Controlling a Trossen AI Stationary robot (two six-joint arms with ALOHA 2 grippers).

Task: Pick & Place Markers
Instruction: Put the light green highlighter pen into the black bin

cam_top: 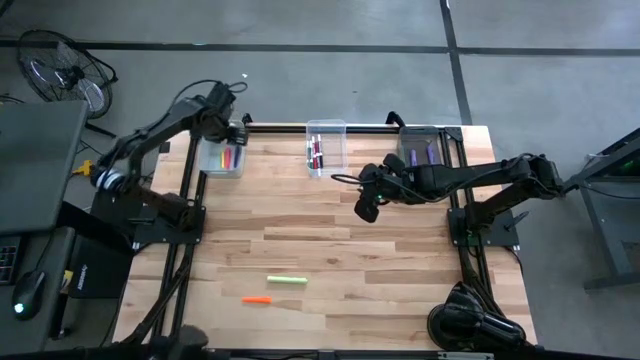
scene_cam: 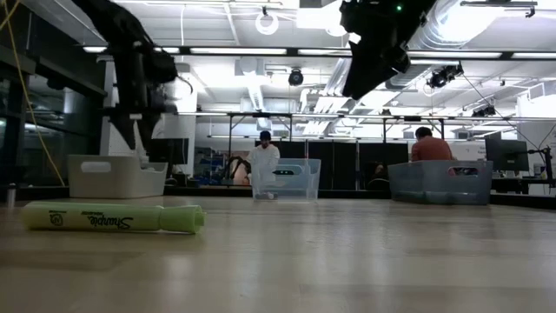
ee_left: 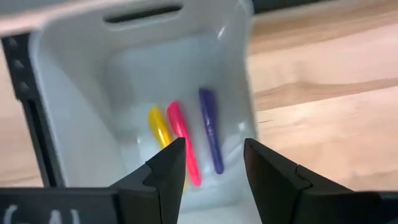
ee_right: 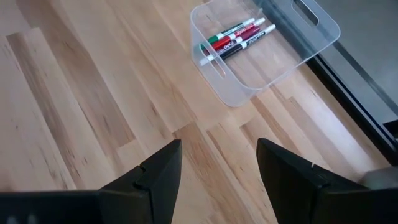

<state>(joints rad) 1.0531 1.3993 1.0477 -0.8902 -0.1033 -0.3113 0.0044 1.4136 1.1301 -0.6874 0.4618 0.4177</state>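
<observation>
Markers (ee_left: 186, 140) are seen dropped in the left bin (cam_top: 208, 160) under the left gripper (ee_left: 211, 163), jaws open and empty. Next up, the light green marker (cam_top: 286, 280) probably gets fetched. Right gripper (ee_right: 217, 163) is parked open mid-table.

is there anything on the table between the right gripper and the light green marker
Nothing visible. In the high view only bare wood lies between the right gripper and the light green marker; the orange marker lies beyond it, out of the path.

Markers (ee_right: 235, 38) in clear bin (ee_right: 323, 28)
</observation>
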